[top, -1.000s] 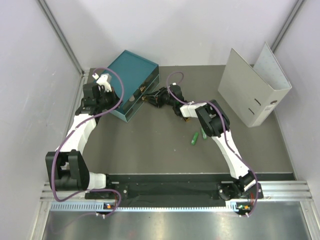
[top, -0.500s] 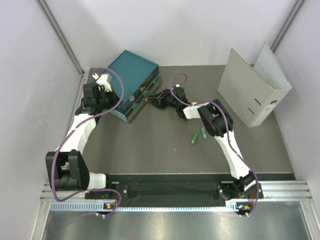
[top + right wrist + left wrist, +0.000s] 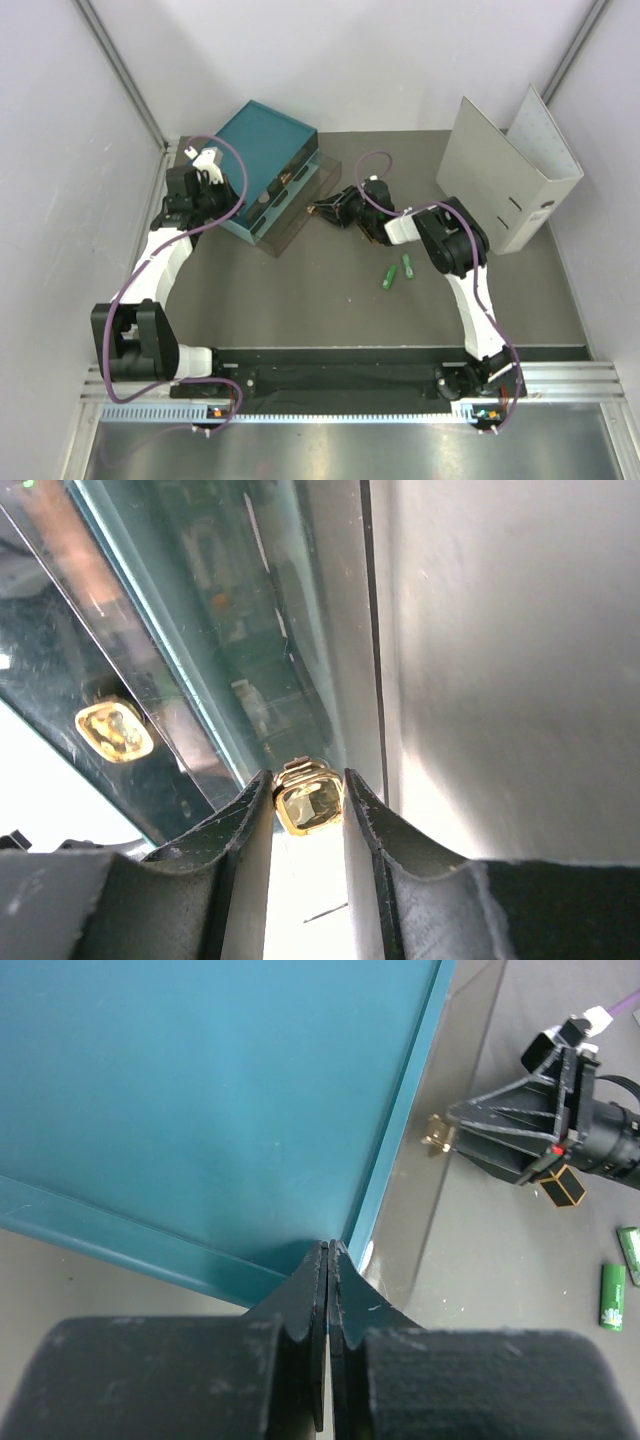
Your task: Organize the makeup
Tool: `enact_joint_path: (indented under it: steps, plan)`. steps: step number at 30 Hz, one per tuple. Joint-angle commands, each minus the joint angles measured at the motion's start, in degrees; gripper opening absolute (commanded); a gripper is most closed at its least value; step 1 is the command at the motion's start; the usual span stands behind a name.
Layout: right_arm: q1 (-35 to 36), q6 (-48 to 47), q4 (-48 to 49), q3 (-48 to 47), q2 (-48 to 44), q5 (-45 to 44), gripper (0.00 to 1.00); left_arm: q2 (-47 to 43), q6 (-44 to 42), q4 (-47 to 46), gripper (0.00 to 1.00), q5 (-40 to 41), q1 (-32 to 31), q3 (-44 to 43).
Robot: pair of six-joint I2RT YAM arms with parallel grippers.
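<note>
Right claw (image 3: 323,209) pinched the gold knob (image 3: 308,805) of the clear drawer (image 3: 300,205), apparently opening storage, while the left claw (image 3: 328,1260), pressed together at the teal box's (image 3: 265,160) 9 o'clock, seemingly steadied it; green tubes (image 3: 390,277) lay on the desk (image 3: 300,290) at the right claw's 4 o'clock.

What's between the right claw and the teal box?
A clear drawer, partway out of the teal box; the right gripper pinches its gold knob. Shown in top and right wrist views.
</note>
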State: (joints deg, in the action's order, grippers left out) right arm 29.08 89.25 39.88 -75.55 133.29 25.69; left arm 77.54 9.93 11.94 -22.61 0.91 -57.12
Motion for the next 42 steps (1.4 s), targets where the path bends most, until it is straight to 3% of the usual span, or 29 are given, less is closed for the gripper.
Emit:
enact_joint_path:
  steps: [1,7,13,20,24,29,32,42]
  plan:
    - [-0.16,-3.47,0.47,4.09,-6.02,4.01,0.15,2.79,-0.18,16.44,0.0,0.11,-0.73,3.95]
    - [-0.16,-6.36,-2.52,5.5,-7.79,5.07,0.2,2.53,0.08,16.09,0.0,0.02,-0.73,4.48]
    - [-0.34,-13.91,-12.44,1.81,-10.51,5.77,0.41,2.71,0.09,15.83,0.0,-0.06,-0.73,4.39]
    - [-0.69,-17.18,-18.78,0.23,-16.91,6.04,0.46,2.88,0.44,15.3,0.0,-0.24,-0.73,4.13]
    - [-1.31,-26.56,-31.31,-5.37,-21.13,4.46,0.46,2.79,0.7,14.77,0.0,-0.5,-0.73,4.56]
    - [-1.4,-50.81,-61.6,-17.42,-22.11,-4.04,0.47,2.79,0.96,14.25,0.0,-0.68,-0.73,5.0]
    - [-1.48,-60.05,-70.25,-20.07,-22.64,-9.76,0.47,2.88,0.88,13.9,0.0,-0.94,-0.64,5.18]
    - [-1.48,-72.11,-78.64,-11.83,-27.21,-25.33,0.52,3.23,0.7,13.63,0.0,-1.56,-0.73,5.36]
